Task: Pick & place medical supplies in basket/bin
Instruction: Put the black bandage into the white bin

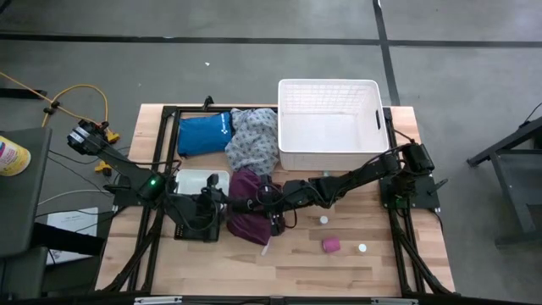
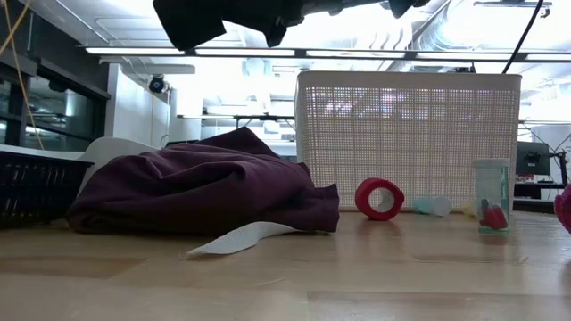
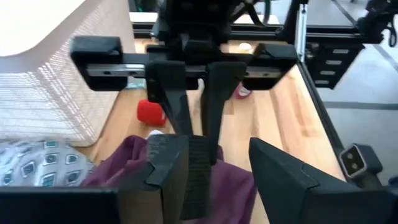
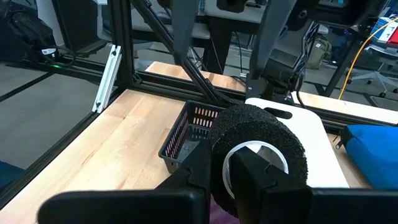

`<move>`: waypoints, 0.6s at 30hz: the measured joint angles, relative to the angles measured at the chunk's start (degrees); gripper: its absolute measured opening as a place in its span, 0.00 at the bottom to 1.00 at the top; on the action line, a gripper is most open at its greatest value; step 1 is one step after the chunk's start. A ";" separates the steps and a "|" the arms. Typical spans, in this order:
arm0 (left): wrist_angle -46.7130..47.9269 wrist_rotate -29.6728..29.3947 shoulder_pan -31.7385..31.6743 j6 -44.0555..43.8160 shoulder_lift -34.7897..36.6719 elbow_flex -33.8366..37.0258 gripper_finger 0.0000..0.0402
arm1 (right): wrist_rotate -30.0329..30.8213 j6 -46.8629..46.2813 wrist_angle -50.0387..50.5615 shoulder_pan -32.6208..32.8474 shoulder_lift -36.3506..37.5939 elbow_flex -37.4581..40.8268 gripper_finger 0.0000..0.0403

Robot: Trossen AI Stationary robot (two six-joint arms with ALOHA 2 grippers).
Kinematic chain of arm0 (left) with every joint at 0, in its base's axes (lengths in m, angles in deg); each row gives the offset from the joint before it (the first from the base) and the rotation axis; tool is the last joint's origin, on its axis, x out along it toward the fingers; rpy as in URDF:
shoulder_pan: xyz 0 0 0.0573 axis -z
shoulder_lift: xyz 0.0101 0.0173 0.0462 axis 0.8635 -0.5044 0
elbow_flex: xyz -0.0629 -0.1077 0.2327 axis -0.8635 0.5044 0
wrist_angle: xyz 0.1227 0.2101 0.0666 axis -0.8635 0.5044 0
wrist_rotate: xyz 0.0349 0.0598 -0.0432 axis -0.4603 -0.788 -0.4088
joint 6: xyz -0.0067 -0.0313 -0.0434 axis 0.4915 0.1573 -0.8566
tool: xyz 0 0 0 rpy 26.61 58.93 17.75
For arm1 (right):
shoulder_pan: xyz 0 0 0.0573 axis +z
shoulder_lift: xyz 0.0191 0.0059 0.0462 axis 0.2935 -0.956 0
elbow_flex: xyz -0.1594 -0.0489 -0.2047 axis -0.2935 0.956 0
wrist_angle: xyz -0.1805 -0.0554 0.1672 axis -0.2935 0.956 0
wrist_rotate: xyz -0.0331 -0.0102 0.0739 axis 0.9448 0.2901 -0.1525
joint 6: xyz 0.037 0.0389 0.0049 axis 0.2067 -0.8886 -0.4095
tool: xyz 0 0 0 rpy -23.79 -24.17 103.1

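your right gripper [image 1: 251,209] reaches across the middle of the table, and its jaws are closed on a black foam-like roll with a white core [image 4: 258,152]; the right wrist view shows the roll pinched between the two dark fingers [image 4: 261,180]. your left gripper [image 1: 222,196] sits right against it, tip to tip. in the left wrist view its jaws stand partly open, and the right gripper's fingers with a dark strip come in between them; you cannot tell from any view whether the left fingers [image 3: 168,165] actually press on the roll.

directly under both sets of jaws lies the crumpled maroon cloth garment [image 1: 248,203], with a white paper strip [image 2: 236,239] poking out from its near edge. just beyond the jaws, toward the back of the table, the grey-patterned cloth [image 1: 251,141] lies against the large white plastic lattice-walled basket [image 1: 329,95], which looks empty. a blue pouch [image 1: 203,133] rests beside that cloth.

beside the left gripper are the small black mesh crate [image 4: 186,134] and the white rounded tray [image 4: 305,134].

well off from the jaws, on the open wood under the right arm, sit a red tape ring [image 2: 379,198], a small pink roll [image 1: 330,245], two tiny white round pieces [image 1: 323,220] [image 1: 362,248] and a clear little vial with a red bit inside [image 2: 492,196].
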 joint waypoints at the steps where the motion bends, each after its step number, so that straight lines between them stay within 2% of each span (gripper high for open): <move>1: 0.09 0.05 0.00 0.00 -0.02 0.00 0.45 | 0.00 0.00 0.00 0.00 0.00 0.00 0.08; 11: 1.49 -0.09 -0.20 -0.74 -0.02 0.00 0.68 | -1.20 0.00 -0.02 -0.02 0.00 0.00 0.08; 18: 3.74 -0.09 -2.33 -4.32 -0.02 0.00 0.72 | -1.60 0.00 -0.04 0.00 0.00 0.00 0.08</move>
